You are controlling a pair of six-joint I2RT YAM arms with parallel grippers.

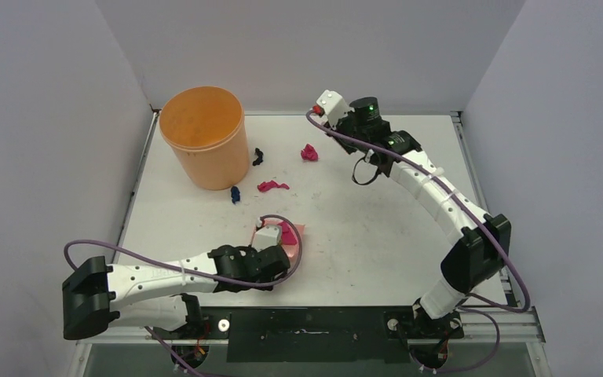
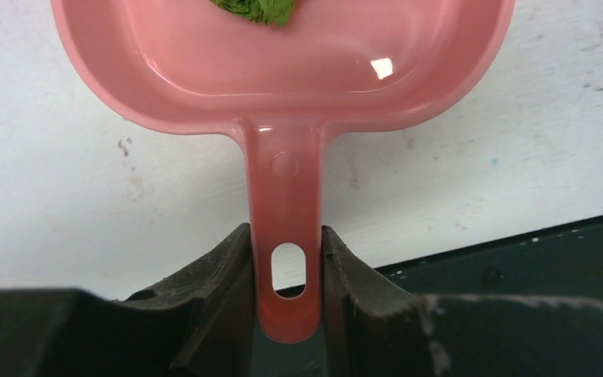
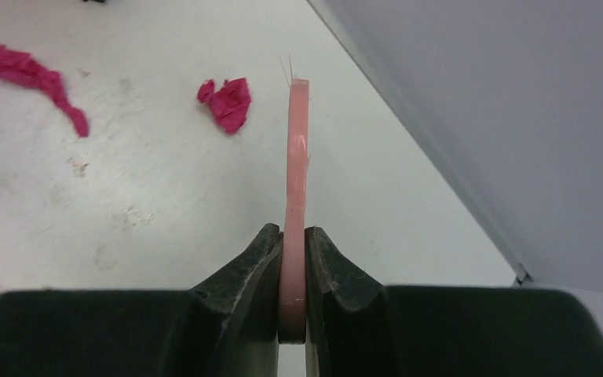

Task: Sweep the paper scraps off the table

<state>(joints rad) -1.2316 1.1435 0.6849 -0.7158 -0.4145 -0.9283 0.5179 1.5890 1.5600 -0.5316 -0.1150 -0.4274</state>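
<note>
Table [image 1: 377, 236] contact matters: our left gripper [image 2: 285, 239], clamped on the dustpan [image 2: 283, 71] handle, should press its lip flat, and our right gripper [image 3: 293, 236], pinching the brush [image 3: 297, 141], should drag the paper scraps [image 1: 272, 186], lying loose beyond the pan, toward it.

You are finding the orange bucket [image 1: 202, 137] standing at the far-left corner of the table [image 1: 377, 236], blocking passage there, with paper scraps [image 1: 272, 186] lying close beside it. The dustpan [image 2: 204, 71] is occupying the near-left centre. Open surface is running across the middle and near right.
</note>
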